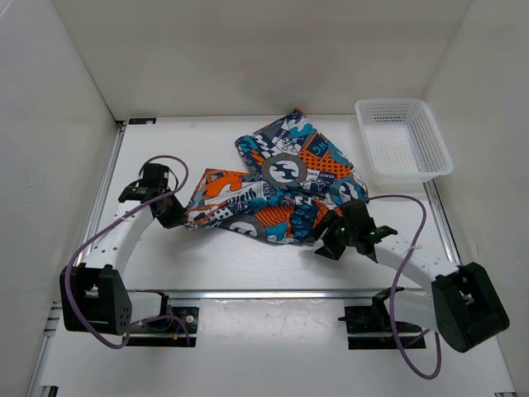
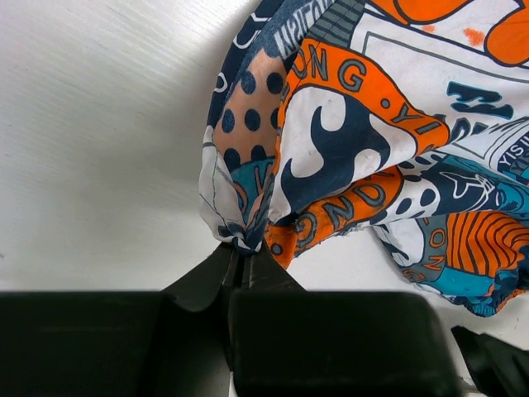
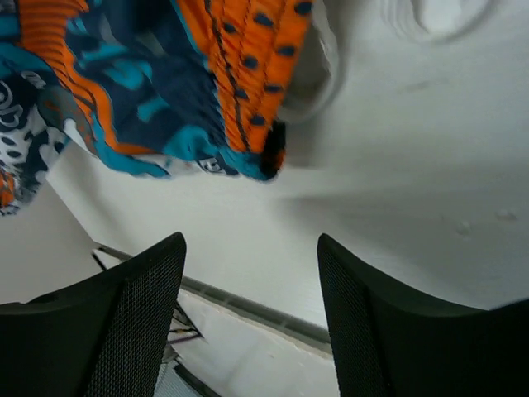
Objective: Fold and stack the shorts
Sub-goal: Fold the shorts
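The shorts (image 1: 277, 186) lie crumpled across the middle of the white table, printed in orange, teal, grey, white and black. My left gripper (image 1: 176, 217) is shut on the shorts' left corner; in the left wrist view the cloth (image 2: 331, 141) is pinched between the tips of the gripper (image 2: 242, 252). My right gripper (image 1: 331, 246) is open and empty at the shorts' near right edge. In the right wrist view the gripper (image 3: 250, 248) holds nothing, and the cloth edge (image 3: 207, 107) lies beyond it, apart from the fingers.
A white plastic mesh basket (image 1: 403, 139) stands at the back right, touching nothing. White walls enclose the table on three sides. A metal rail (image 1: 273, 293) runs along the near edge by the arm bases.
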`<control>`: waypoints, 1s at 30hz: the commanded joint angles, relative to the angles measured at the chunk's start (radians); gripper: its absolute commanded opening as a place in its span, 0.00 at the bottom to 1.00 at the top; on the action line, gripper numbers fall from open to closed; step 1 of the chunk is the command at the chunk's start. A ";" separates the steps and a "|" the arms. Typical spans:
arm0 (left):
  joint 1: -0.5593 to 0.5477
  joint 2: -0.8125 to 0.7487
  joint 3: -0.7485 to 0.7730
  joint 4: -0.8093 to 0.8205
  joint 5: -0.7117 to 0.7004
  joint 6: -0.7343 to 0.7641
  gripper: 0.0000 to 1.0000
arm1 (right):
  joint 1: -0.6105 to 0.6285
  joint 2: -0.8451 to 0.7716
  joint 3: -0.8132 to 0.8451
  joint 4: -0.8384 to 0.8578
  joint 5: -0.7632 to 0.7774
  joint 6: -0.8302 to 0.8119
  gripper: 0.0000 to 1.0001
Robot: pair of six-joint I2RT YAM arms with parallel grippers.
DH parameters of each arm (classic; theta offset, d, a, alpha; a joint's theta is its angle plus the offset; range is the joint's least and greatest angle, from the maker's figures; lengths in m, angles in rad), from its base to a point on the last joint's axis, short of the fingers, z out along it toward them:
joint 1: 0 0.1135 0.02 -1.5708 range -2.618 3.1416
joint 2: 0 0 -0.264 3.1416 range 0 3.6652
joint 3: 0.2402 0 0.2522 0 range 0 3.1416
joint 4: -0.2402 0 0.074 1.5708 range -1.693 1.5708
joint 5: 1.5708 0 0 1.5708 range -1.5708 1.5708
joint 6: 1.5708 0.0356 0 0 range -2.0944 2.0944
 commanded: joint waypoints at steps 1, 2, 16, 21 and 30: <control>-0.003 -0.011 0.044 0.008 -0.014 0.007 0.10 | 0.003 0.079 0.008 0.174 0.018 0.089 0.67; -0.003 -0.011 0.044 -0.001 -0.014 0.007 0.10 | 0.012 0.099 0.017 0.183 0.029 0.089 0.66; -0.003 -0.040 0.071 -0.032 -0.014 0.007 0.10 | -0.001 0.312 0.221 0.039 0.190 -0.032 0.01; -0.003 -0.069 0.081 -0.043 -0.011 0.007 0.10 | -0.035 0.167 0.211 -0.201 0.224 -0.104 0.01; -0.093 -0.088 0.081 -0.052 0.017 -0.044 0.10 | -0.129 -0.166 0.056 -0.371 0.150 -0.114 0.79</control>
